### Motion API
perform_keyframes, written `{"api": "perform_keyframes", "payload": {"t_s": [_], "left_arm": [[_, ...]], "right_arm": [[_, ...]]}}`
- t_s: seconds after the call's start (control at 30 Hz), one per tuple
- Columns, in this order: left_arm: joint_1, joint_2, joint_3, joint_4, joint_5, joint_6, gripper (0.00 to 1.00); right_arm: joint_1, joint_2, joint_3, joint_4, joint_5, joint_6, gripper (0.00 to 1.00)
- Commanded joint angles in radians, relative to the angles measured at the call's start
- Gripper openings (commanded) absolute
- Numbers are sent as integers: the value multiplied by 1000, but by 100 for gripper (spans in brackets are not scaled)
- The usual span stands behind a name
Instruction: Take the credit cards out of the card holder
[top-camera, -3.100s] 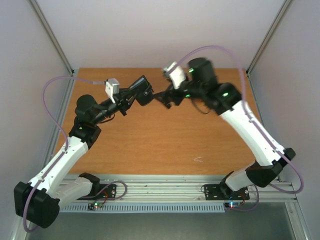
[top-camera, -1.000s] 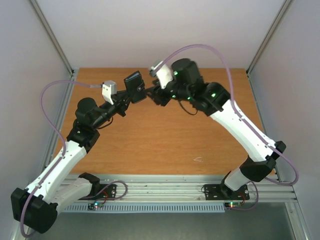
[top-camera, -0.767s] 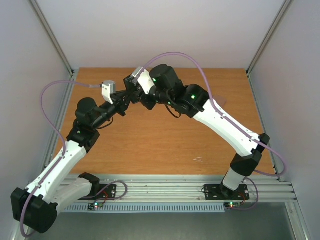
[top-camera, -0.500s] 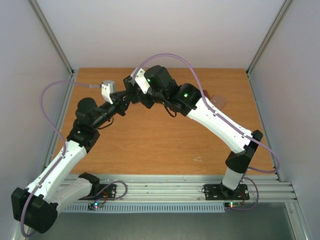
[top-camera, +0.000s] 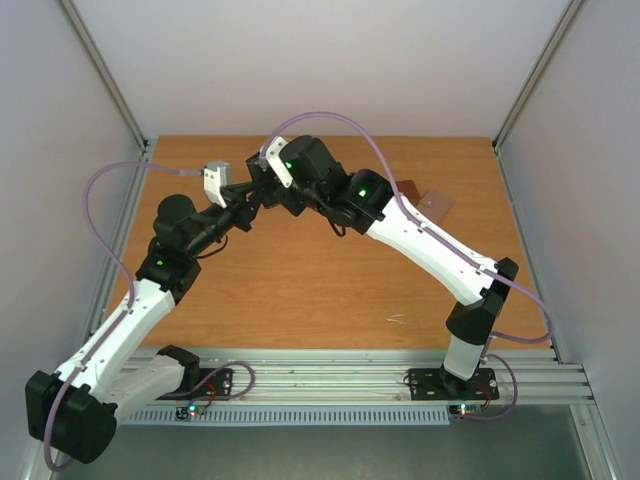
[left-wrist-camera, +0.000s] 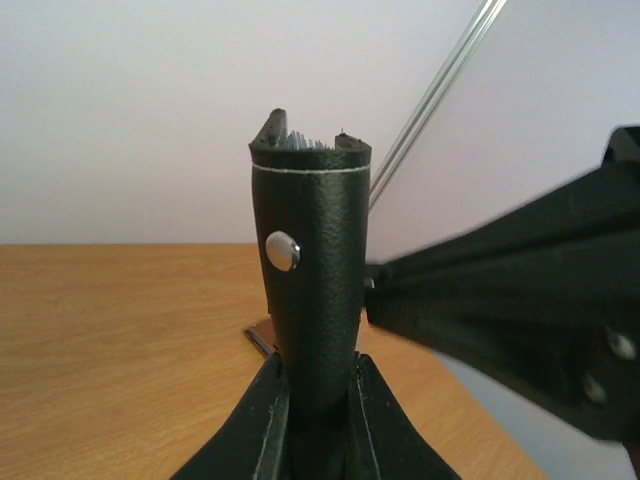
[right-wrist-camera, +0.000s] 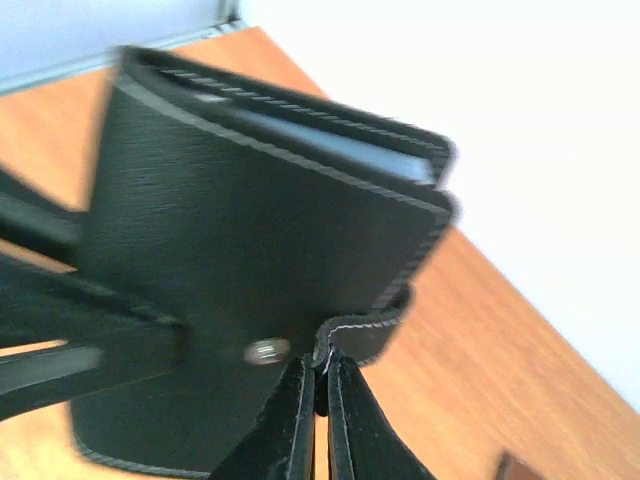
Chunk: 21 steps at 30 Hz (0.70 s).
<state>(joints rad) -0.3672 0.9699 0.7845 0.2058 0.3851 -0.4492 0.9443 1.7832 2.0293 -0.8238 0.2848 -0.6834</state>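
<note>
Top view: arms meet above the desk (top-camera: 300, 290), far-left part. Left wrist: left gripper (left-wrist-camera: 315, 420) clenched on card holder (left-wrist-camera: 312, 290) bottom, long axis vert., cards (left-wrist-camera: 300, 141) at top. Right wrist: right gripper (right-wrist-camera: 319, 378) pinches snap tab (right-wrist-camera: 365, 335) from under.

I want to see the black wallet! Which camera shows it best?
The right wrist view: the card holder fills it, with its broad face and snap showing, though blurred. The left wrist view shows it narrow and side-on, but sharp. The top view barely shows it.
</note>
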Motion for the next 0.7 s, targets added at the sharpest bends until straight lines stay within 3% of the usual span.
{"api": "perform_keyframes", "payload": {"t_s": [0.0,0.23,0.33,0.4,0.5,0.57,0.67], "left_arm": [[-12,-19,8,110,87,-5,0],[-12,-22,-17,103,67,7,0],[-12,-24,-26,103,74,12,0],[-13,-20,-27,104,113,22,0],[-32,-2,-24,120,244,123,0],[-50,1,-17,123,292,178,0],[-53,-5,-11,131,329,178,0]], "right_arm": [[-47,10,28,25,188,36,1],[-135,-71,-35,-10,121,114,1],[-227,-121,-68,-73,-127,129,1],[-270,-164,-122,-83,-356,107,10],[-276,-228,-196,-63,-588,89,31],[-276,-264,-233,-43,-653,114,37],[-276,-310,-276,-40,-596,143,43]]}}
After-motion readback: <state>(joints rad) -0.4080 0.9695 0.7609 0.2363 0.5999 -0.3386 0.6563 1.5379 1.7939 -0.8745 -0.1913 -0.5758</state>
